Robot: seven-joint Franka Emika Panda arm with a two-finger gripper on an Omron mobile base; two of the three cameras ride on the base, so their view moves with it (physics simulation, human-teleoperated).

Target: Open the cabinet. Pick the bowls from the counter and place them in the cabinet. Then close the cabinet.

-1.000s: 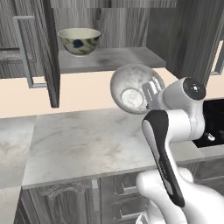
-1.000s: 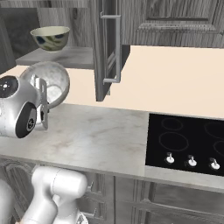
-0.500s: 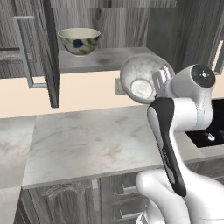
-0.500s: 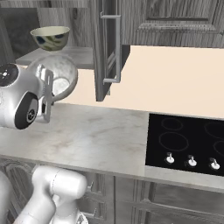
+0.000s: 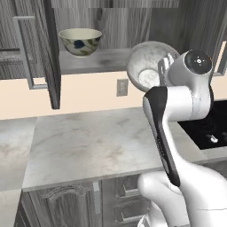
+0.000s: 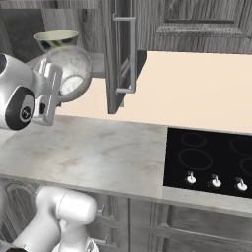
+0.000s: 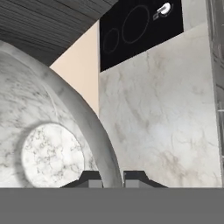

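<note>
While the mottled grey-white marble-look bowl (image 5: 148, 66) is pinched by its rim in the closed two-finger gripper (image 5: 165, 71), it is held tilted at the open dark grey wood-grain cabinet's (image 5: 48, 57) shelf edge | cream floral bowl (image 5: 80, 41) is set on that shelf, well apart | light marble-look counter (image 5: 93, 144) lies bare below.

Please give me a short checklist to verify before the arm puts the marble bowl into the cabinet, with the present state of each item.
1. Hand shut on the marble bowl, rim between the fingers: ok.
2. Cabinet doors open: ok.
3. Free shelf space right of the floral bowl: ok.
4. Marble bowl raised to shelf level: ok.
5. Marble bowl level: not ok, tipped on its side.
6. Clearance to the right door: cannot tell.
</note>
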